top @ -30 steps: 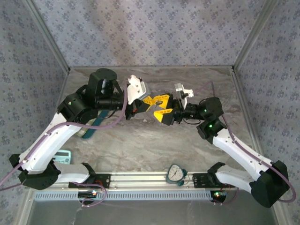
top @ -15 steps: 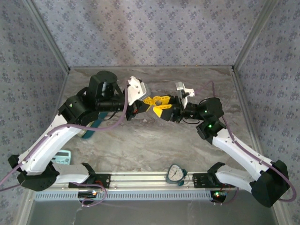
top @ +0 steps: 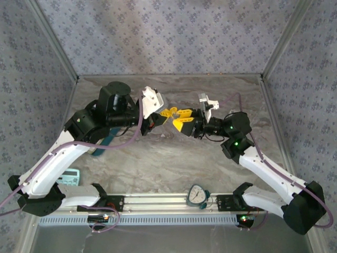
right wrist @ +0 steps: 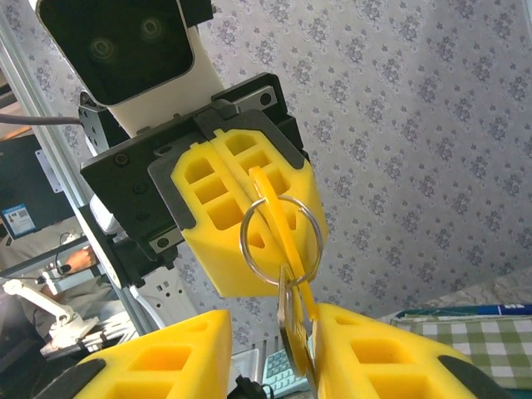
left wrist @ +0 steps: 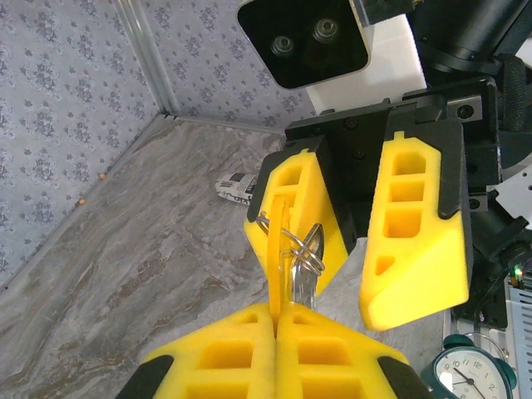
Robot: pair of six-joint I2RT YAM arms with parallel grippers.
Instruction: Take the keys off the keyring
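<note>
A silver keyring hangs in the air between both grippers, above the marble table. A thin flat yellow piece is threaded on the keyring, and my left gripper is shut on it. The metal keys dangle from the ring and rest against the inner face of one finger of my right gripper. Its jaws stand apart, with a gap on the keys' other side. From above, the left gripper and right gripper meet tip to tip.
A small round clock sits on the metal rail at the near edge. A teal calculator lies near the left arm's base, and a dark teal strap lies under that arm. A small white and black item lies on the table.
My right gripper's jaws have narrowed around the hanging keys. Both grippers have hardly shifted, still tip to tip.
</note>
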